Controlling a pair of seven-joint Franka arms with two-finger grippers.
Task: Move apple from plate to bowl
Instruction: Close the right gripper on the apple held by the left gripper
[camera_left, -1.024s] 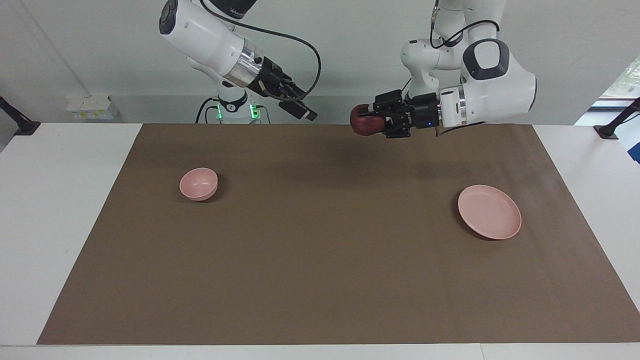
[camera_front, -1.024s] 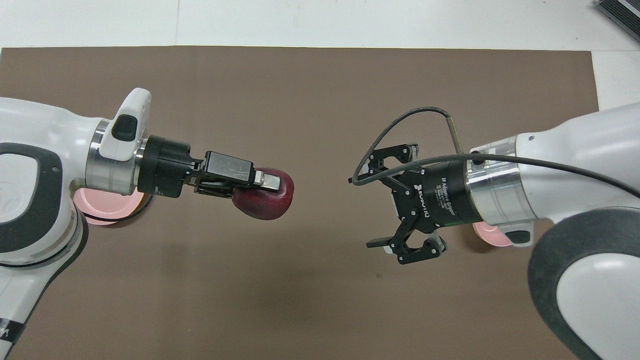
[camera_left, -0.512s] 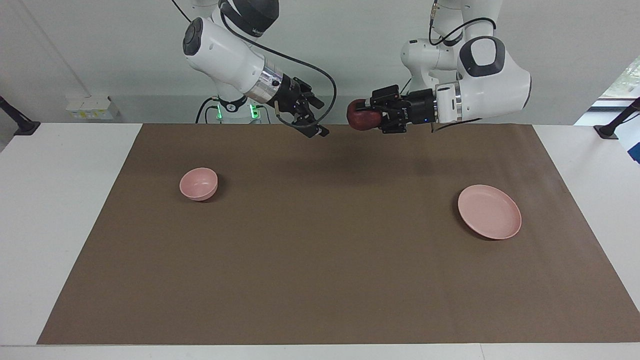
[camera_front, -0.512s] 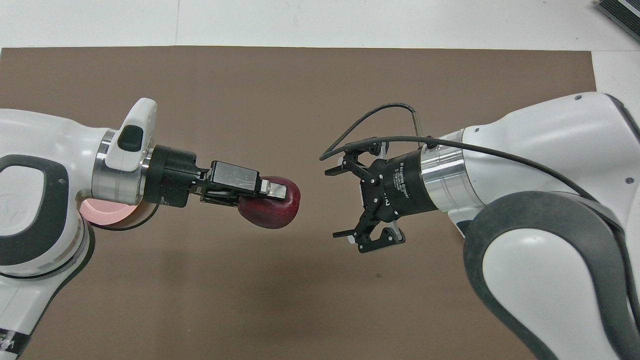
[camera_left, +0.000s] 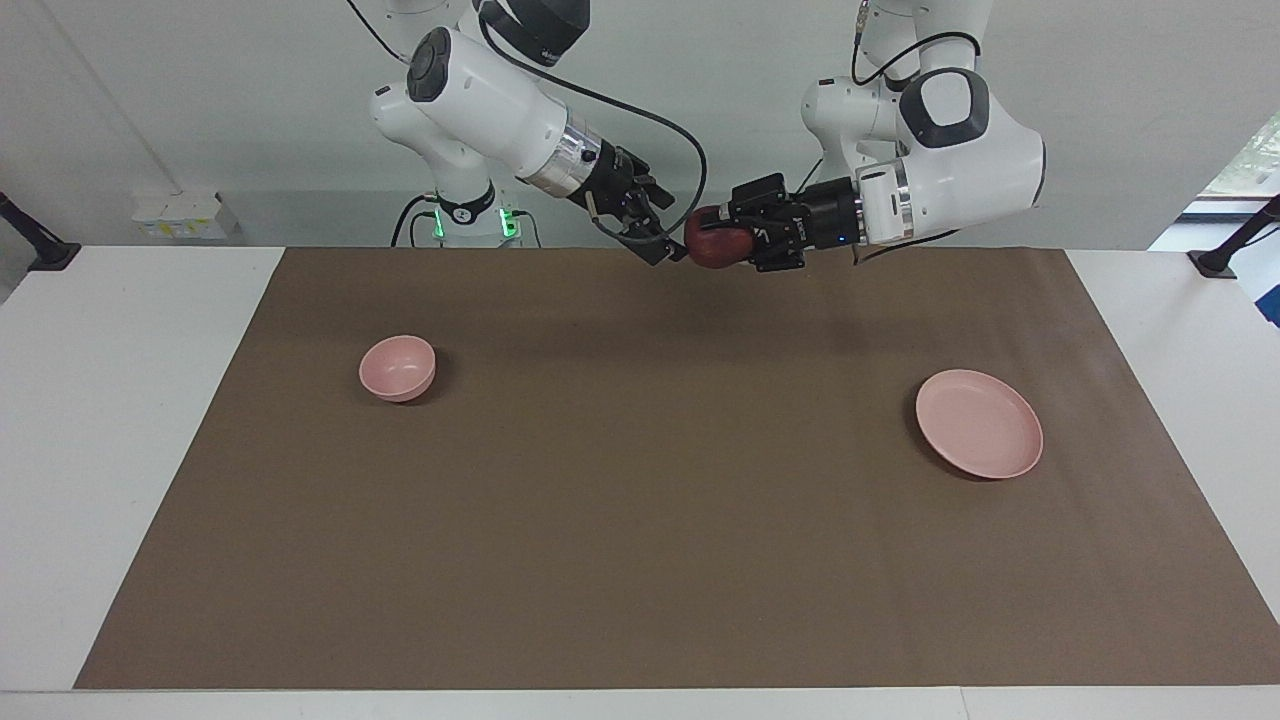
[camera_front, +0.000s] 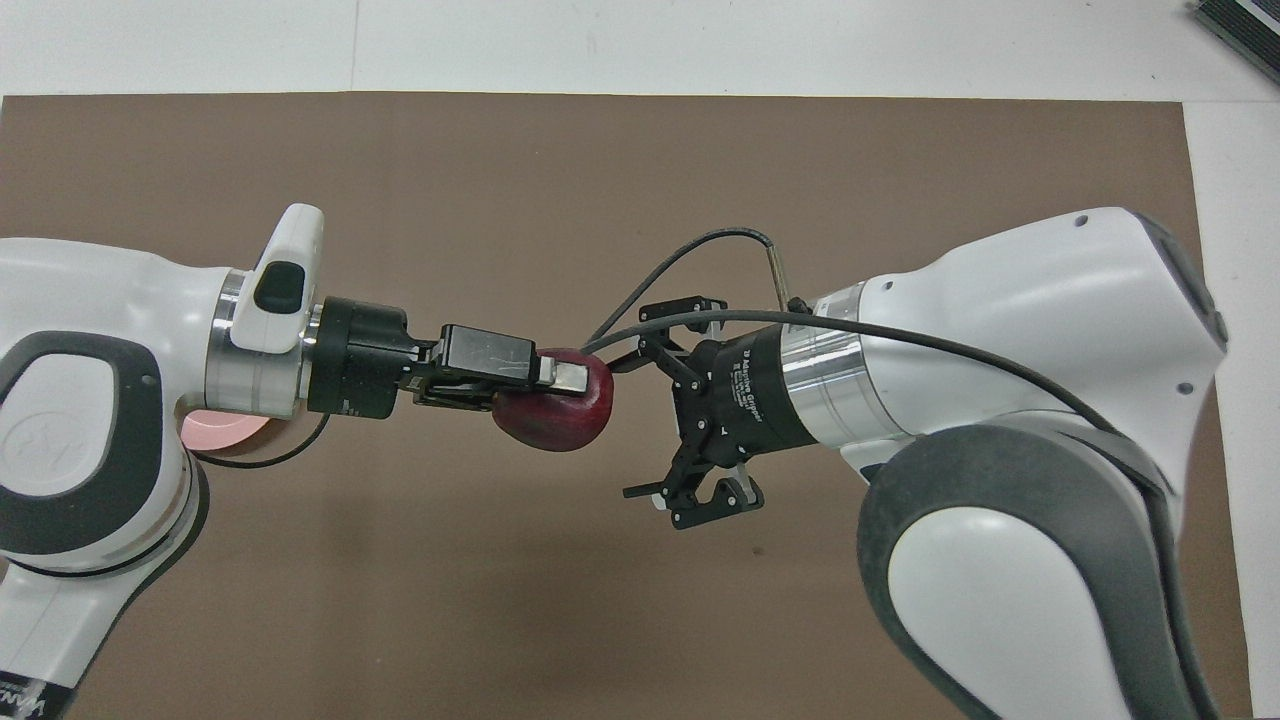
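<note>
Brown matting (camera_left: 640, 520) covers the middle of the white table (camera_left: 110, 400) in the facing view. Over the strip of mat nearest the robots, between the two bases, the left gripper (camera_left: 712, 240) is held level and clamps the dark red apple (camera_left: 712, 243) between its fingers, well up in the air. The right gripper (camera_left: 660, 235) points at the apple from the right arm's end, its fingers spread wide, its tips just beside the fruit; whether they touch it cannot be told from here. The small pink bowl (camera_left: 397, 367) stands on the mat toward the right arm's end, with nothing in it. The flat pink plate (camera_left: 979, 423) lies toward the left arm's end, a little farther from the robots than the bowl, and it is bare. Both dishes are well apart from the apple.

From overhead, the left gripper (camera_front: 560, 385) comes in level from the left arm's end with the apple (camera_front: 560, 420) pinched between an upper and a lower finger. The right gripper (camera_front: 630, 430) faces it with fingers splayed; the upper fingertip (camera_front: 615, 362) lies right at the apple's edge and the lower one (camera_front: 640, 492) is apart from it. A black cable (camera_front: 680, 250) loops above the right wrist. Only a pink sliver of the plate (camera_front: 215, 432) shows under the left arm.
</note>
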